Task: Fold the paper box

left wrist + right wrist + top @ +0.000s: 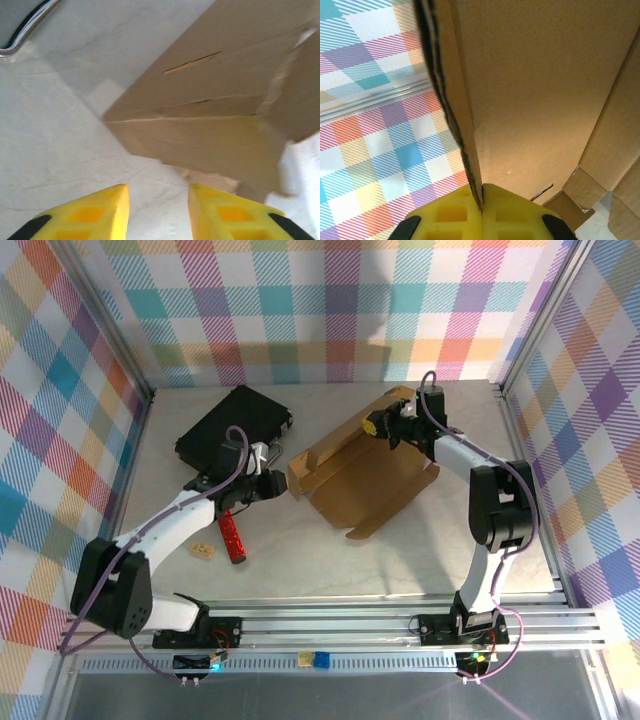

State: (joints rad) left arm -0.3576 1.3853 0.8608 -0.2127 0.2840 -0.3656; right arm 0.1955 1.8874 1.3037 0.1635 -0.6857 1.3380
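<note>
Paper box [365,475]: brown corrugated sheet, partly folded, mid-bench, right of centre. The left side wall and far flap are raised; the rest is tilted, held up by the R gripper.

R gripper [385,428]: at the box's far edge, arm reaching in from the right. Wrist view: gripper [481,205] is clamped tight on the edge of an upright cardboard panel [545,100], which runs up from between the yellow fingers. No gap visible betw. fingers and card.

L gripper [270,483]: just beside the box's left end, above the bench. Wrist view: yellow fingers [95,212] stand moderately apart, bare bench surface betw. them, nothing gripped. The box corner [210,125] sits just ahead of the gripper [159,200], not touching. Small tears noted along the box's crease lines.

Other items: black flat case [232,425] at far left of bench, behind the L arm, apart from the box. Red cylindrical item [233,537] lies near L forearm. Small tan block [203,551] just left of it, type unclear.
</note>
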